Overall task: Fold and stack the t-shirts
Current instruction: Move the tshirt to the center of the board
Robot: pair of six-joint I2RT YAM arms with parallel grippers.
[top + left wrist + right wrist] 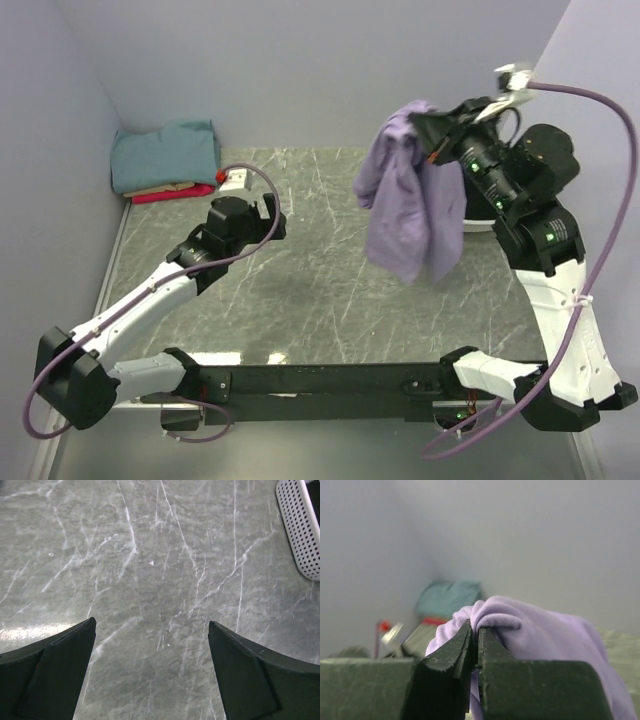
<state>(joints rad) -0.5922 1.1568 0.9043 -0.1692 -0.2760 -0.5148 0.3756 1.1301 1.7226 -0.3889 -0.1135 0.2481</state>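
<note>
The lavender t-shirt (410,200) hangs at 2 o'clock, pinched at its top edge by the closed right fingers (447,655). At 10 o'clock a folded teal t-shirt (165,150) lies on a stack. The left fingers (55,670) stand wide apart above the counter (300,270).

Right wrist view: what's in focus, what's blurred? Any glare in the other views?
Right wrist: right gripper and the pinched lavender t-shirt are fairly sharp; the folded t-shirts behind are blurred. Left wrist: sharp, glare streak on the table at left. Top external: evenly lit, bright glare patches near the table's front edge.
</note>
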